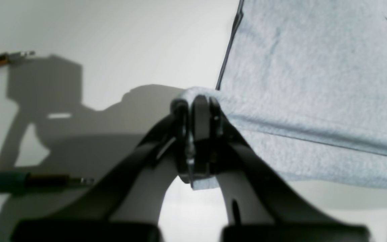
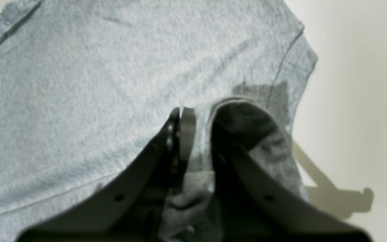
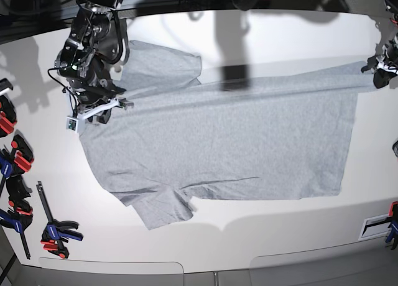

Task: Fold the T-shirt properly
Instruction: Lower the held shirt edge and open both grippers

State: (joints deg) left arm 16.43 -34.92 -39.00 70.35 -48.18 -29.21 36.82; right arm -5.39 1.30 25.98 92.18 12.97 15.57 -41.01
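Base view, near edge: red-and-black bar clamps [image 3: 53, 231] lie at the table's [image 3: 249, 236] front left corner, more clamps [image 3: 12, 158] up the left edge. None touch the cloth.

Mid table: the T-shirt [image 3: 236, 143] lies spread, plain grey side up, long axis left to right. One short sleeve [image 3: 161, 208] points toward the near edge, the other sleeve [image 3: 165, 65] toward the far side. No lettering visible in any view.

Far left: right gripper [image 3: 93, 109] sits at the shirt's left end near the shoulder. Right wrist view gives what the base view cannot: jaws together, clamped on a bunched fold of T-shirt [image 2: 113, 84] fabric, cloth wadded between the fingers [image 2: 186, 134] and trailing back under the right gripper [image 2: 193, 134].

Far right: left gripper [image 3: 382, 71] at the table's right edge, small and partly cut off in the base view; grip not readable there. Left wrist view settles it: left gripper [image 1: 197, 111] jaws closed on a corner of the T-shirt [image 1: 314, 84], dark-trimmed edge running up from the pinch, fabric pulled taut and lifted off the table [image 1: 113, 33]. Blurred clamp ends [image 1: 29, 181] at left, like those at the right edge of the base view
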